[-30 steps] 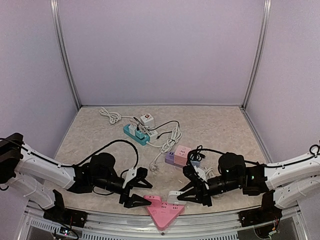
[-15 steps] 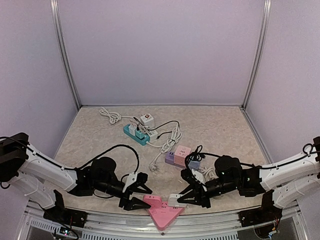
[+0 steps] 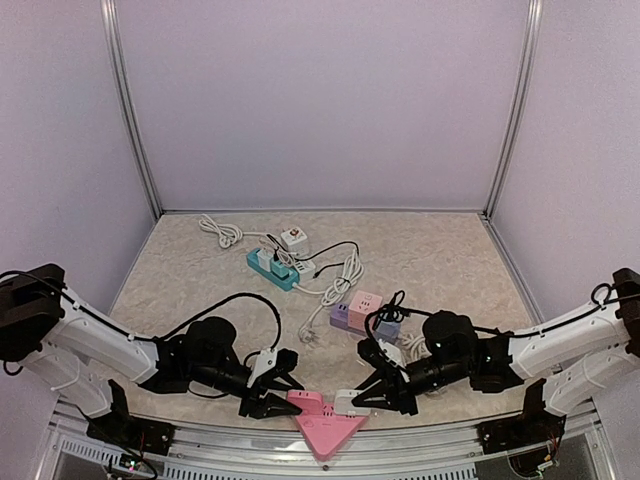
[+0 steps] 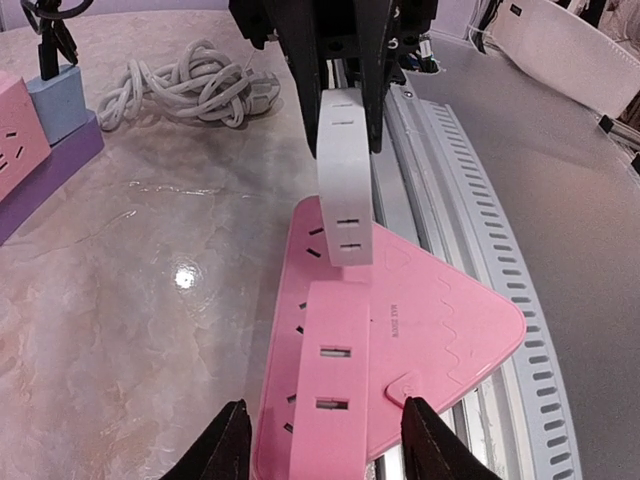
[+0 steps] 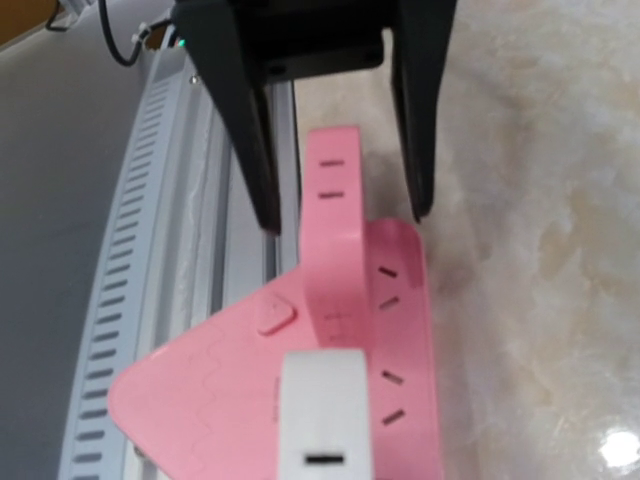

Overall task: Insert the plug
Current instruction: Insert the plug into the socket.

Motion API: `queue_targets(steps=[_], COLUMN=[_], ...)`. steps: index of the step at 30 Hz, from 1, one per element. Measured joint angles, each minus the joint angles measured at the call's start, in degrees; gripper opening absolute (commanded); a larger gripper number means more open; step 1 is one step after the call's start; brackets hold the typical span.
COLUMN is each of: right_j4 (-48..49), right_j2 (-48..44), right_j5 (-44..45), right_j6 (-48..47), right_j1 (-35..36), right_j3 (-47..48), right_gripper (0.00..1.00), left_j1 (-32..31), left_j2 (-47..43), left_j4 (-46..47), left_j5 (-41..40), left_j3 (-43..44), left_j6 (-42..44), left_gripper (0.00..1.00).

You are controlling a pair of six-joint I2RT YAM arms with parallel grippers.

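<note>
We are seeing the left hand lying low at the near edge of the table. Its two fingers are spread on either side of a raised pink bar and are not gripping it. That bar is sitting on the one pink triangular power strip. The strip's top is carrying a short embossed line of writing, which is too small for us to read. The one white plug is lying with its tip over the strip's corner, lined up end to end with the bar. We cannot tell whether it is touching the strip. The right hand is pinching this plug, with its fingers pressed onto the plug's sides. Farther back we are counting three coils of white cable, one teal strip, one small white cube and one pink-and-purple block.
</note>
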Motion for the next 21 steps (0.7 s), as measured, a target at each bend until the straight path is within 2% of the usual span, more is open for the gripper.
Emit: queue_targets(steps=[21], right_j4=[0.9], right_j2=[2.0], right_j5=[-0.7], right_j6=[-1.6], right_j1=[-0.1], right_j3=[0.0], right_gripper=[0.0], left_j1=[0.0], left_j2=[0.6], left_j4=[0.8], left_j5=[1.4], left_j3=[-0.2], left_j6=[4.2], left_gripper=[0.05])
